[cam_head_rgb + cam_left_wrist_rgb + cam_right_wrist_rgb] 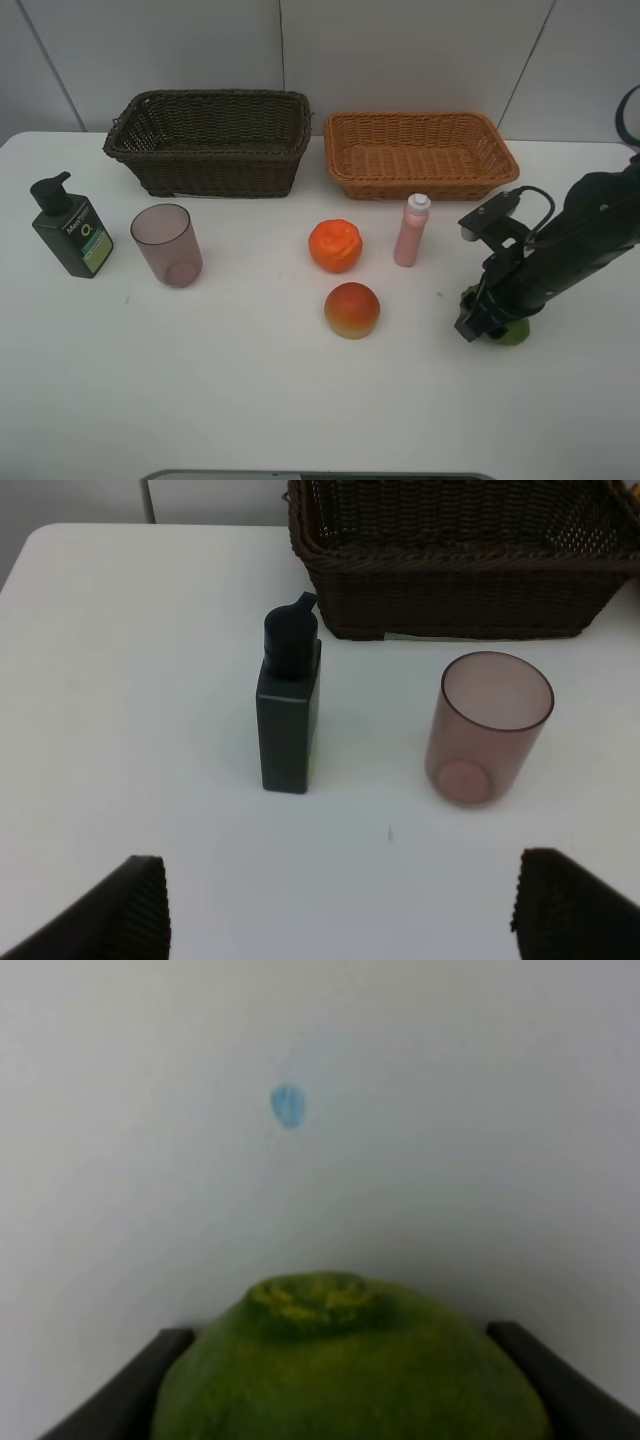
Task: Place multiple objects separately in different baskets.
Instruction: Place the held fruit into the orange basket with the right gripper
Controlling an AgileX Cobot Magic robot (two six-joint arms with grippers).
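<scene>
The green fruit point(516, 333) sits on the white table at the right, mostly hidden by my right gripper point(488, 322). In the right wrist view the fruit point(350, 1375) fills the gap between the two fingers, which touch its sides. My left gripper point(340, 920) is open and empty, out of the high view, hovering short of the dark green pump bottle point(288, 712) and the pink-brown cup point(487, 727). The orange fruit point(335, 245), peach-like fruit point(352, 310) and pink bottle point(411, 231) stand mid-table. The dark brown basket point(210, 165) and tan basket point(420, 180) are both empty at the back.
The pump bottle point(70, 228) and cup point(167, 245) stand at the left of the table. A small blue mark point(288, 1106) is on the table beyond the green fruit. A wall rises right behind the baskets.
</scene>
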